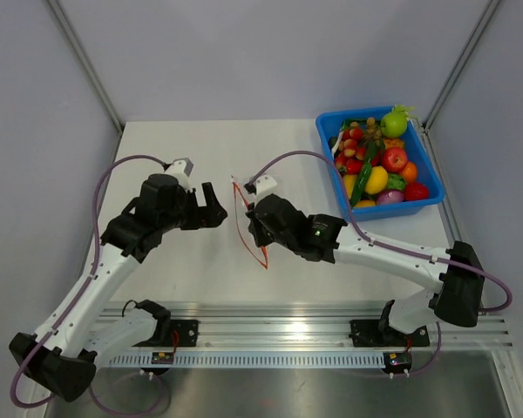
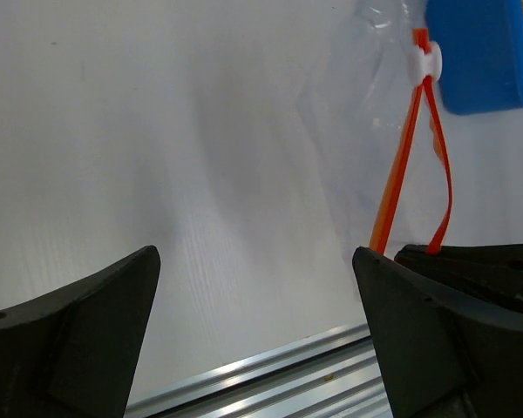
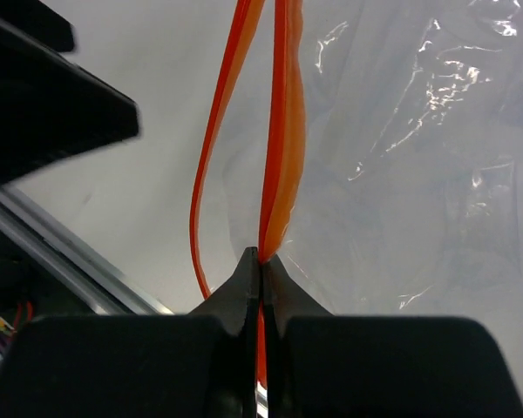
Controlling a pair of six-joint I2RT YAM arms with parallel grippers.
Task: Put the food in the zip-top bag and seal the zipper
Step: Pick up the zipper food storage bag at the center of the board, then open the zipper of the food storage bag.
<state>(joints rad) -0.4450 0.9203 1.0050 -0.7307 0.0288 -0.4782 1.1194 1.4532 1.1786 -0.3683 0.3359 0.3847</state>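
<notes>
The clear zip-top bag (image 1: 244, 213) is held up mid-table, its mouth parted in a loop. Its red-orange zipper (image 1: 247, 237) runs along the edge, with a white slider (image 2: 427, 61) at the far end. My right gripper (image 3: 261, 259) is shut on one zipper strip (image 3: 283, 131), and the other strip bows away to the left. The crinkly bag film (image 3: 418, 174) spreads to the right of the jaws. My left gripper (image 1: 216, 207) hovers open just left of the bag, nothing between its fingers (image 2: 78, 340). The food (image 1: 379, 165) is piled in the blue bin.
The blue bin (image 1: 399, 208) stands at the back right of the table, and its corner (image 2: 479, 52) shows in the left wrist view. An aluminium rail (image 1: 314, 331) runs along the near edge by the arm bases. Grey walls enclose the table.
</notes>
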